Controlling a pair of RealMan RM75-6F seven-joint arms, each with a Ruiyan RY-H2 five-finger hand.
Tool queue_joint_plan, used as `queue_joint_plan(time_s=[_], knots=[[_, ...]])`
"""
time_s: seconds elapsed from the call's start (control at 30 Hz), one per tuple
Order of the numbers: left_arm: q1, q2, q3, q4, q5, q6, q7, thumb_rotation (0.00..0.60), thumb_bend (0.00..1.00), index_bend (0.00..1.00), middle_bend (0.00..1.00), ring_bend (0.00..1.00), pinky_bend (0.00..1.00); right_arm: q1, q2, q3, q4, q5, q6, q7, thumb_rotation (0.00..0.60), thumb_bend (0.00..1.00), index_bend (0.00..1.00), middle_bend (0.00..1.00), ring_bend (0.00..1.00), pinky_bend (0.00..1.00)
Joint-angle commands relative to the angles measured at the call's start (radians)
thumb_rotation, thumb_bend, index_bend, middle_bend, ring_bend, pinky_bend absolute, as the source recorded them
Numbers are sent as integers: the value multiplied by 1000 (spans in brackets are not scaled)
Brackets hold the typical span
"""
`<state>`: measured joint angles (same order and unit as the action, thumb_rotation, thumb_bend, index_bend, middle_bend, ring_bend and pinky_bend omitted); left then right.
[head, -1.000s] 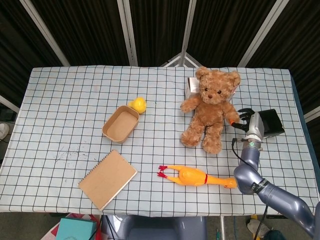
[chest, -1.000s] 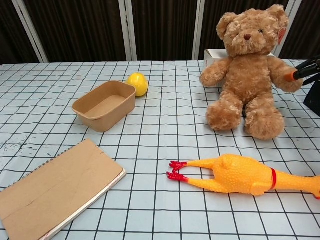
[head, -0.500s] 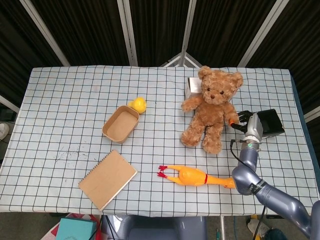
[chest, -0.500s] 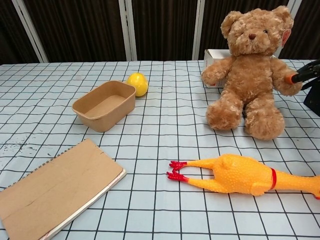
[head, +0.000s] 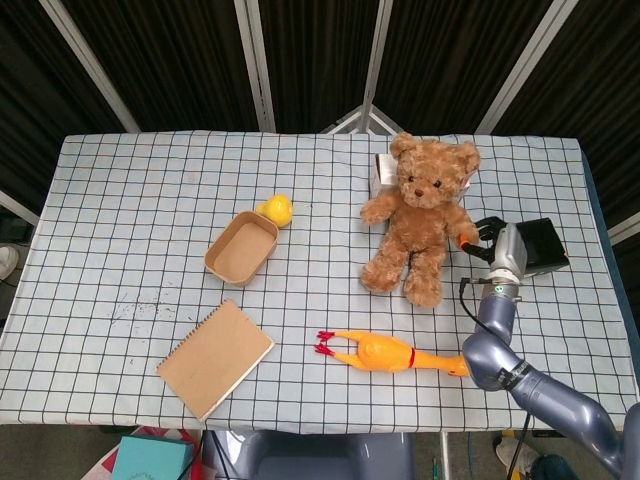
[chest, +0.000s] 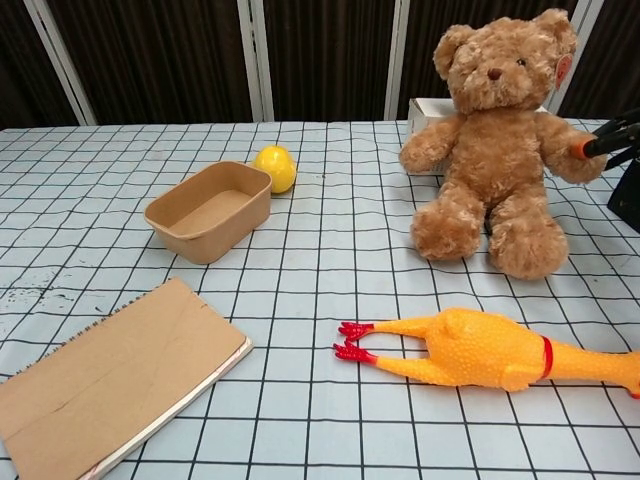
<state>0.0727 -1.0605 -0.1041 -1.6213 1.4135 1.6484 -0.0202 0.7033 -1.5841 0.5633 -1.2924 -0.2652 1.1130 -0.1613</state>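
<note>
- Where the teddy bear (head: 420, 216) sits upright on the checked surface (head: 130, 220), right hand (head: 497, 243) touches its arm; grip state unclear.
- White box (head: 384, 172) just behind bear.
- Rubber chicken (head: 392, 354) in front of bear.
- Brown tray (head: 241, 247), yellow duck (head: 277, 209), notebook (head: 215, 357) well apart to bear's right.

teddy bear (head: 420, 215): light brown fur, dark nose | rubber chicken (head: 392, 353): orange-yellow, red feet, red neck band | tablecloth (head: 130, 220): white, black grid | tray (head: 241, 247): tan kraft | notebook (head: 215, 357): tan cover | round toy (head: 277, 209): yellow | right hand (head: 497, 245): black fingers, orange tip, silver-grey wrist | box (head: 382, 172): white
</note>
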Motion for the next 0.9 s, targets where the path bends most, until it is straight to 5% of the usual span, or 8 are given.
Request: queue_joint_plan(time_s=[0.03,0.9], knots=[[1,1,0,1,0,2,-3,600,269,222,0,0,135,-5,-5,2,12,0,-10,1,600,356,489,540,393,0],[1,1,0,-2,-1,1,-2,600,269,224,0,0,135,-18,-15,11,-11,-72,36,-32,600,374,489,541,393,0]])
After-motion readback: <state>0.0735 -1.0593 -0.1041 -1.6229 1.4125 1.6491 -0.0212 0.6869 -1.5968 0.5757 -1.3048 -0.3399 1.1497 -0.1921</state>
